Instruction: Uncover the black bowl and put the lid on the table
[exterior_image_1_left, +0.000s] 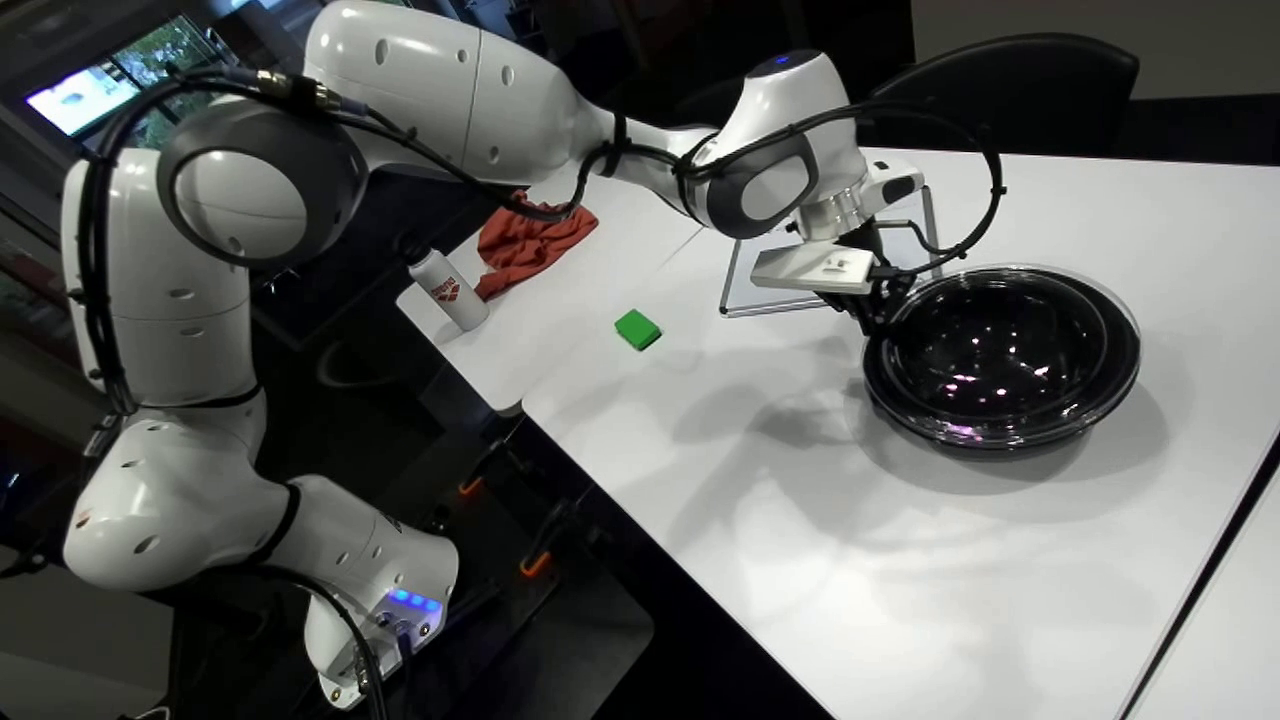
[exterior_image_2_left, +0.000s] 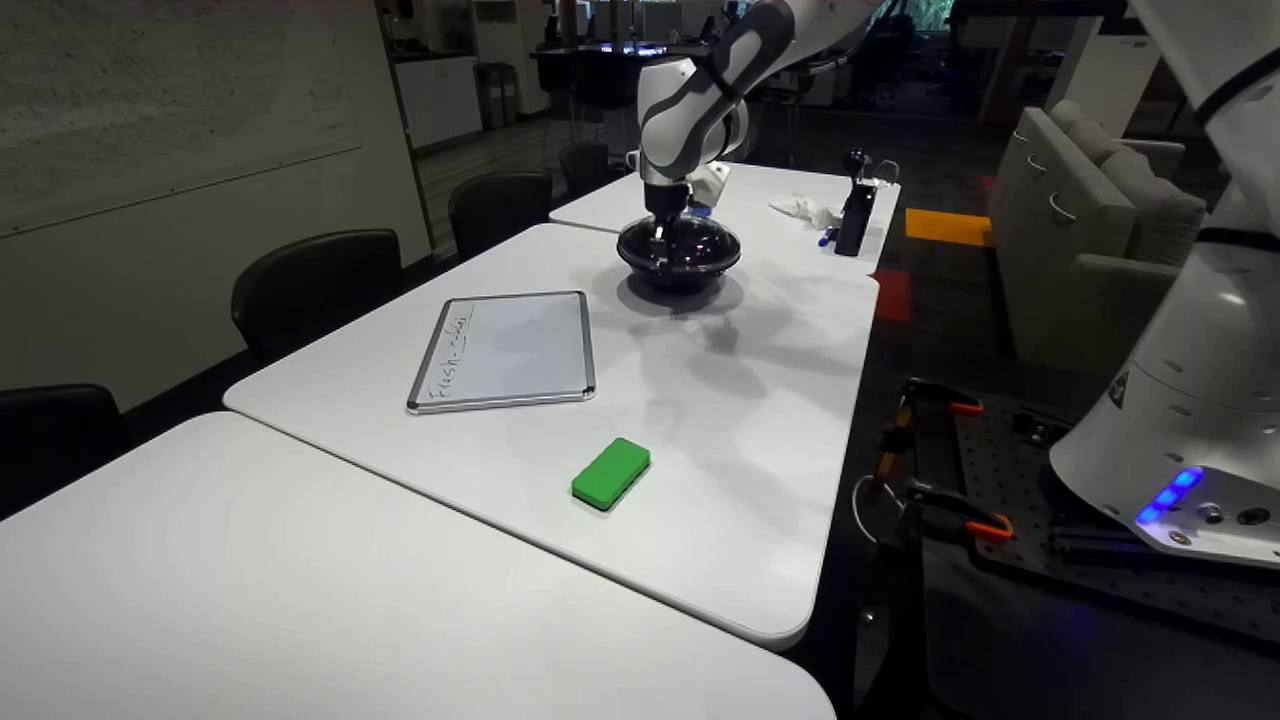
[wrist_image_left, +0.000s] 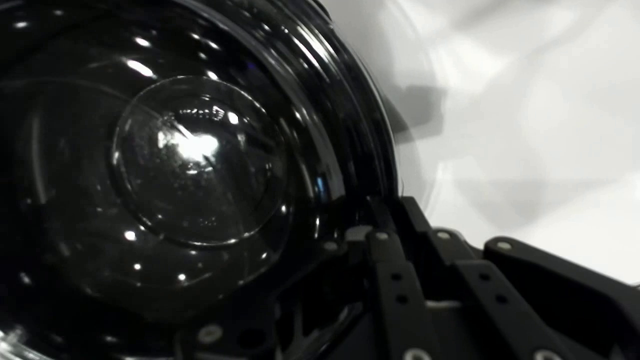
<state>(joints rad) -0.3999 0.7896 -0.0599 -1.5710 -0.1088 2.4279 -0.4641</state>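
The black bowl (exterior_image_2_left: 678, 277) stands upright on the white table (exterior_image_1_left: 900, 590). The clear dome lid (exterior_image_1_left: 1000, 340) sits over the bowl, glinting with reflections; in the wrist view the lid (wrist_image_left: 200, 160) fills the left half. My gripper (exterior_image_1_left: 873, 322) points down at the rim on the side toward the whiteboard. In the wrist view the fingers (wrist_image_left: 392, 202) are close together, with the dark rim in the narrow gap between them. The fingertips' lower ends are hidden, and I cannot tell whether the bowl's rim is also between them.
A framed whiteboard (exterior_image_2_left: 510, 350) and a green eraser (exterior_image_2_left: 612, 473) lie on the table. A red cloth (exterior_image_1_left: 535, 240) and a white bottle (exterior_image_1_left: 448, 290) are at the table's far side. A black holder (exterior_image_2_left: 855, 218) and crumpled white tissue (exterior_image_2_left: 803, 210) lie beyond the bowl.
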